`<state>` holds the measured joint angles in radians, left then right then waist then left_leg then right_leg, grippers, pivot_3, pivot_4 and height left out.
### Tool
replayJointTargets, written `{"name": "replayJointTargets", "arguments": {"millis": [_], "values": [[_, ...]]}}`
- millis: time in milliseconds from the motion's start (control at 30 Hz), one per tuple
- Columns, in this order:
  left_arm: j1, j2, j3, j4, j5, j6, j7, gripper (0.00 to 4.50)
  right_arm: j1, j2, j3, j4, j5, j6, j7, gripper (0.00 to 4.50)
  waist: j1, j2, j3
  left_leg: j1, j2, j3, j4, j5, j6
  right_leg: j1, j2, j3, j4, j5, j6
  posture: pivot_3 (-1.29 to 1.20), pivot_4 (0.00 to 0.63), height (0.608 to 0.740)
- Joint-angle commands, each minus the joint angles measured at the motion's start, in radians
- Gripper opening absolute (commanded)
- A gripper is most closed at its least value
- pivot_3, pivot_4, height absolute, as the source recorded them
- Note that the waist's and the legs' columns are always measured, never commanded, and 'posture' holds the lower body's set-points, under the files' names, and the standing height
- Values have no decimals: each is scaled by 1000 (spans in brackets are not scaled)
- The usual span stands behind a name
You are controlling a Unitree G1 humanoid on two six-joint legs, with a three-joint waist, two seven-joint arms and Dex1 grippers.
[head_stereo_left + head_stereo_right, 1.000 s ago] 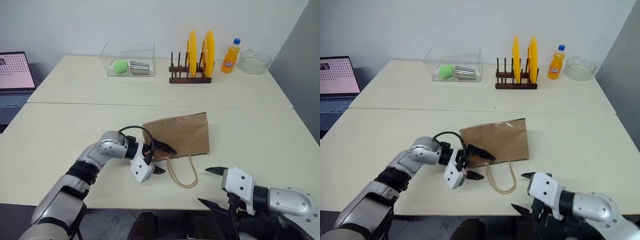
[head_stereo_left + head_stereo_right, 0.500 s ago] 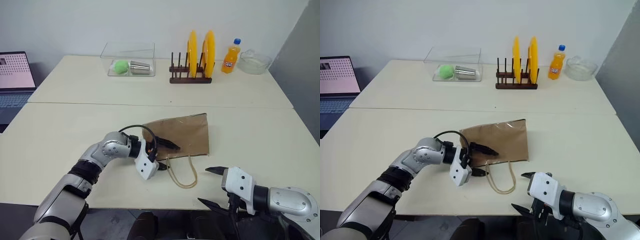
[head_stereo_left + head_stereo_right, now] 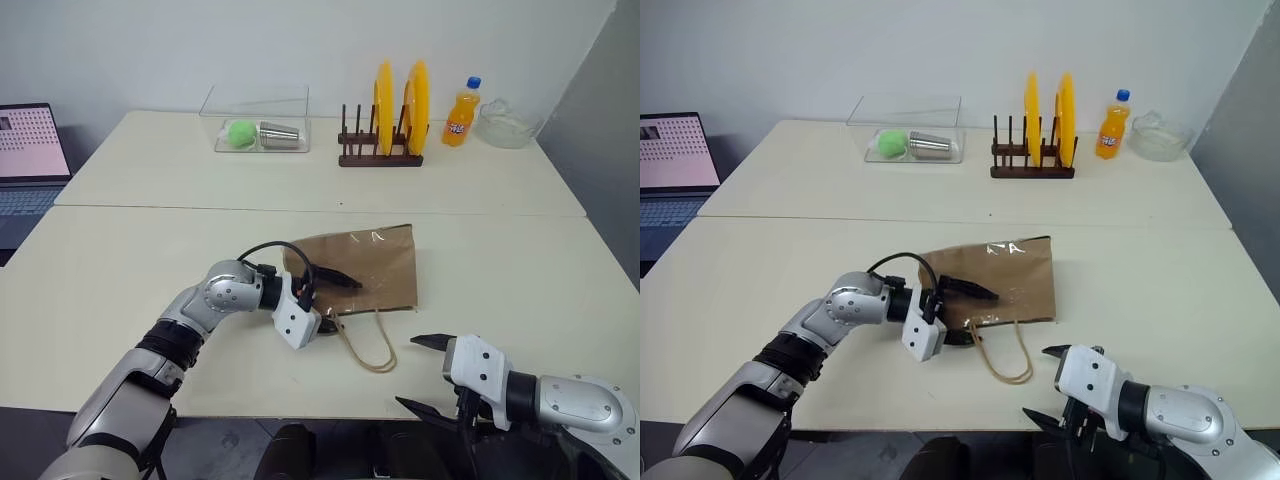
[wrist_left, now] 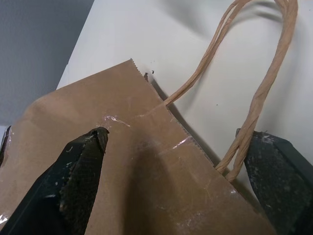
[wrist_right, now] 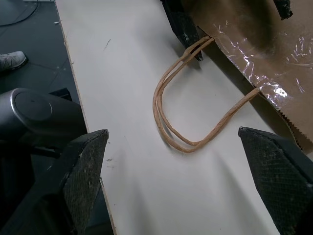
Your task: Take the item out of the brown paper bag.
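The brown paper bag (image 3: 375, 262) lies flat on the near table, its mouth and two tan cord handles (image 3: 370, 345) towards me. My left gripper (image 3: 340, 305) is open at the bag's front left corner. One of its fingers (image 4: 83, 166) lies over the top of the bag, and the other hangs over the table beside the handles (image 4: 264, 83), so the mouth edge runs between them. My right gripper (image 3: 422, 375) hangs open over the table's front edge, to the right of the handles and apart from the bag. The item is hidden.
On the far table stand a wooden rack with two yellow plates (image 3: 385, 125), an orange soda bottle (image 3: 461, 115), a glass bowl (image 3: 508, 122) and a clear box (image 3: 255, 125) holding a green ball and a metal cup. A laptop (image 3: 30, 150) sits at far left.
My left gripper has moved slightly right over the bag's corner, its upper finger still over the paper. The handles shifted slightly. The right gripper has not moved.
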<state>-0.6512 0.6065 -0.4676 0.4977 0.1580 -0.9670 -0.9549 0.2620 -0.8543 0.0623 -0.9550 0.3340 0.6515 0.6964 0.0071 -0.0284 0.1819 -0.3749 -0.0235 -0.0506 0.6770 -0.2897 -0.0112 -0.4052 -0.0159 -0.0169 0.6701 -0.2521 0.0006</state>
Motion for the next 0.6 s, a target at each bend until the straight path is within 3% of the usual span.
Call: {"name": "replayJointTargets", "arguments": {"millis": [33, 400, 600], "values": [[8, -9, 7, -53, -22, 22, -1, 4449, -5, 1, 0, -42, 0, -18, -2, 4500, 0, 0, 0, 0, 0, 0, 0, 0, 0, 0, 0, 0, 0, 0, 0, 0, 150, 740], [59, 37, 11, -157, -155, 133, -135, 4449, 16, -2, -8, -48, 3, -20, 1, 4500, -3, 0, 0, 0, 0, 0, 0, 0, 0, 0, 0, 0, 0, 0, 0, 0, 150, 740], [64, 16, 15, -161, -147, 141, -136, 4449, 6, 0, 3, -42, 1, -22, 1, 4500, -3, 0, 0, 0, 0, 0, 0, 0, 0, 0, 0, 0, -1, 0, 0, 0, 150, 740]]}}
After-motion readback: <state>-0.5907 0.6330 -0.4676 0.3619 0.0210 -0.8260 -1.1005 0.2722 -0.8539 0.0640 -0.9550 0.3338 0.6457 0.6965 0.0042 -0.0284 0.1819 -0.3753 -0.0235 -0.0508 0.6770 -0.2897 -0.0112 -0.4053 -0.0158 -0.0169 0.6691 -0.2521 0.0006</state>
